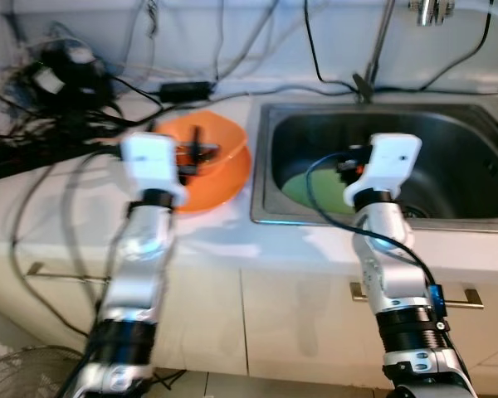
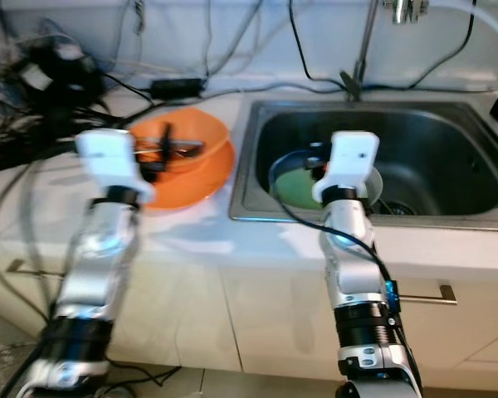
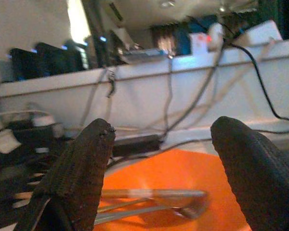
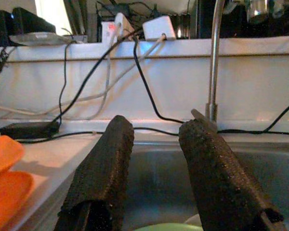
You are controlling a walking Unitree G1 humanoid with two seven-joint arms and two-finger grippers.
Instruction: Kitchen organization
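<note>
An orange bowl [image 1: 216,174] sits on the white counter left of the steel sink [image 1: 473,157]. Metal utensils [image 3: 149,198] lie inside the bowl. My left gripper [image 3: 161,130] hovers just above the bowl's near side, open, with nothing between its fingers [image 3: 82,168]. In the sink lies a green plate [image 2: 297,189] beside something pale. My right gripper [image 4: 156,127] hangs open over the sink's left part, above the plate, holding nothing.
A tangle of black cables and a power strip [image 1: 41,108] covers the counter's left end. A black adapter [image 1: 183,89] lies behind the bowl. The faucet [image 1: 380,41] rises behind the sink. Cabinet handles [image 1: 473,296] run below the counter edge.
</note>
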